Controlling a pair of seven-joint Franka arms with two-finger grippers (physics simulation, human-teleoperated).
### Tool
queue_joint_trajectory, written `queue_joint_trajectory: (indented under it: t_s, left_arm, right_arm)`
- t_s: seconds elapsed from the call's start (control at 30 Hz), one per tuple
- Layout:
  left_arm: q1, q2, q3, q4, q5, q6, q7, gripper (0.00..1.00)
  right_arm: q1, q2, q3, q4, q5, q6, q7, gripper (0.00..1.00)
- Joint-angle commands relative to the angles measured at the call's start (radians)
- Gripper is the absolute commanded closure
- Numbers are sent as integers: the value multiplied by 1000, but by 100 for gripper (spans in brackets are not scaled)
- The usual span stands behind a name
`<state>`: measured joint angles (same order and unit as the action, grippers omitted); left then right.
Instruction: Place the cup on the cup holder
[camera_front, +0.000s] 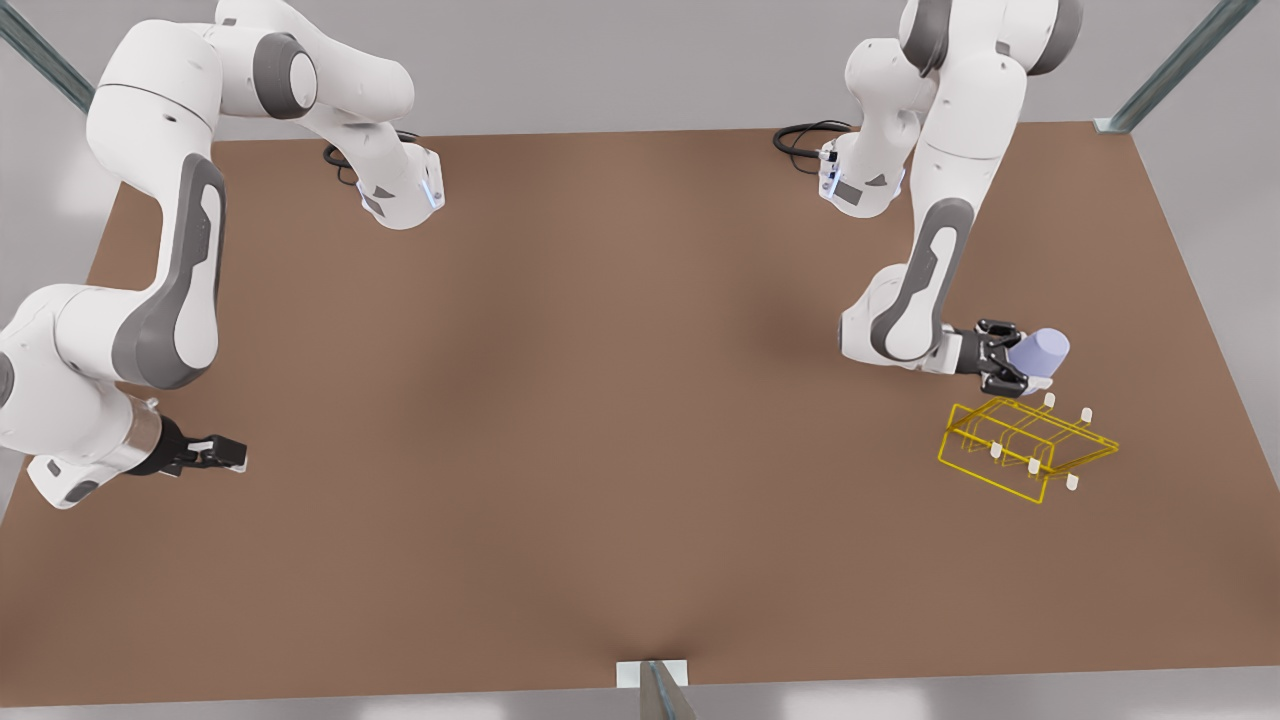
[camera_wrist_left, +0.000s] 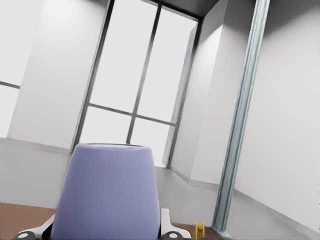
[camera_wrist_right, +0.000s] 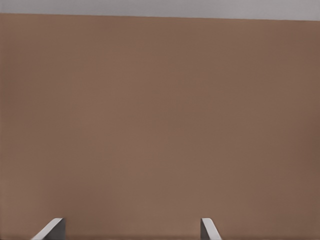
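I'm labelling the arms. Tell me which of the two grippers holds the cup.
The left gripper, at the front view's right, is shut on the cup just above the holder. The right gripper waits open over bare table at the front view's left.

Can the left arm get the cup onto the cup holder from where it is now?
Probably yes. The left gripper is shut on the cup, carried above the table just beside the cup holder. Nothing lies between them. The right gripper waits open, far across the table.
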<state>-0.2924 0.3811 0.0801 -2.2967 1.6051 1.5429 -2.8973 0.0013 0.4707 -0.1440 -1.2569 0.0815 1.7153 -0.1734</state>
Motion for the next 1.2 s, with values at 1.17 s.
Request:
queue_joint_trajectory:
  t_s: [1.17]
  left_arm:
    - [234,-154,-54,1030,-1619,-77,3029,0]
  right_arm:
    - [0,2,1,2,0,0,-12,0]
